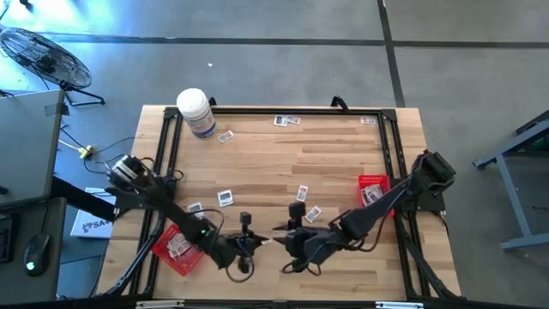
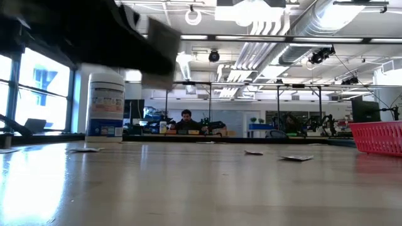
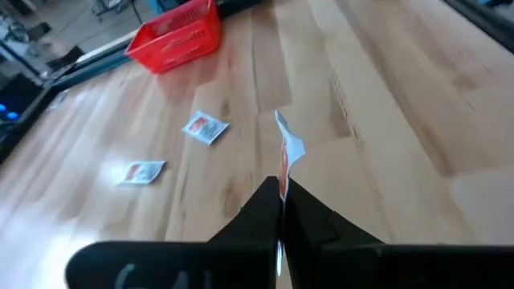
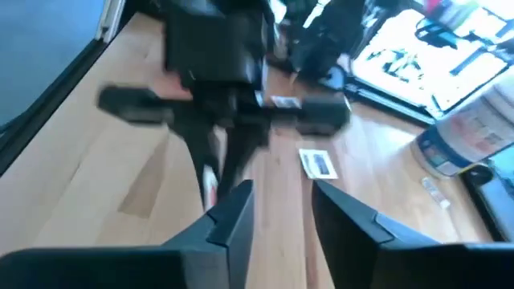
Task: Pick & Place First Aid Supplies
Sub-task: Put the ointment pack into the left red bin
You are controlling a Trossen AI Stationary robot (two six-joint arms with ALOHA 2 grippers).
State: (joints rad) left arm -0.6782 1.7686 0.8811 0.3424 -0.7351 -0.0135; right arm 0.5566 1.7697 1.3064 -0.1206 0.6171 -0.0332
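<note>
Near the table's front middle, my left gripper (image 1: 260, 244) (image 3: 281, 210) is shut on one first aid packet (image 3: 287, 151), white with red print. Facing it, close by, is my right gripper (image 1: 280, 232) (image 4: 281, 205); it is open with nothing between its fingers, and the held packet (image 4: 210, 189) shows just beside one of them. More packets lie flat on the wood (image 1: 226, 198) (image 1: 301, 193) (image 1: 313, 213) (image 3: 205, 128) (image 3: 140, 171) (image 4: 319, 163). My left gripper pinches the packet's near edge (image 3: 283, 186) between its two fingers. The packet stands on edge and sticks out past the fingertips, toward the right gripper. The fingers slant a little downward, and the packet is clear of the table.
One red tray (image 1: 176, 249) with packets sits at the front left under the left arm, another (image 1: 373, 189) (image 3: 175, 36) at the right. A white jar (image 1: 197, 112) (image 2: 105, 103) stands at the far left. More packets lie along the far edge (image 1: 287, 120) (image 1: 369, 120).
</note>
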